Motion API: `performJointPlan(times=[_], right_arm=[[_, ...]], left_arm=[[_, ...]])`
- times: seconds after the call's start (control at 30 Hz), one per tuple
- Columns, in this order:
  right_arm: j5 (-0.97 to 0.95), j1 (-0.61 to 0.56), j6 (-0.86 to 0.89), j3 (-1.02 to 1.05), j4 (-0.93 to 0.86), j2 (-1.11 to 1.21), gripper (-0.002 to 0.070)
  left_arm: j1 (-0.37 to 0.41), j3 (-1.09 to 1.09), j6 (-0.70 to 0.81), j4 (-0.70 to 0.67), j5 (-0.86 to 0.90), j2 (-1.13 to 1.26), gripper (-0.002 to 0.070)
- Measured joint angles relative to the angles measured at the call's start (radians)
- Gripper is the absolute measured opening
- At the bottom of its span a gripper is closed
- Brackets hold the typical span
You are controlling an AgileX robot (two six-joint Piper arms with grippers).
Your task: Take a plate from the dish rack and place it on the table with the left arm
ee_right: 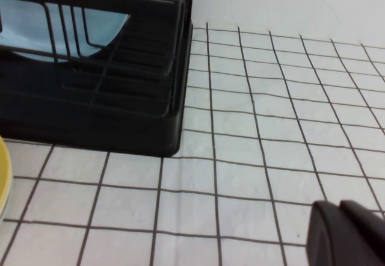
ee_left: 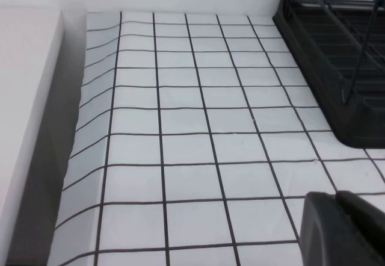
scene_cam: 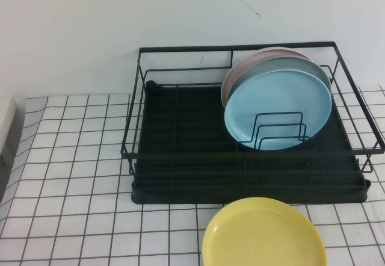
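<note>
The plate (scene_cam: 263, 233) lies flat on the worktop (scene_cam: 78, 176) just before the rack (scene_cam: 180, 163). Left claw (ee_left: 343, 230) and right claw (ee_right: 349, 233) hang aside, shut and empty. A careless sweep could knock the plate off.

Bright, even, diffuse light, soft faint shadow under the dish rack (scene_cam: 240, 182) on the table (scene_cam: 78, 176), no glare on the yellow plate (scene_cam: 264, 236), slight softness throughout, dark gripper tips blurred in both wrist views
</note>
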Motion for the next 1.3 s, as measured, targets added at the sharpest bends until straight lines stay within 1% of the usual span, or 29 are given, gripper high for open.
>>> performJointPlan(times=[0.23,0.57,0.7,0.83,1.3], right_arm=[[0.0,0.0,0.0,0.0,0.0,0.0,-0.0004],[0.0,0.0,0.0,0.0,0.0,0.0,-0.0004],[0.0,0.0,0.0,0.0,0.0,0.0,-0.0004],[0.0,0.0,0.0,0.0,0.0,0.0,-0.0004],[0.0,0.0,0.0,0.0,0.0,0.0,-0.0004]], left_arm=[[0.0,-0.002,0.012,-0.001,0.011,-0.002,-0.0002],[0.0,-0.002,0.016,-0.055,0.003,-0.002,-0.0002],[0.0,-0.002,0.13,-0.166,0.001,-0.005,-0.0002],[0.0,-0.002,0.191,-0.205,0.001,-0.005,-0.0002],[0.0,-0.002,0.189,-0.216,-0.001,-0.005,-0.0002]])
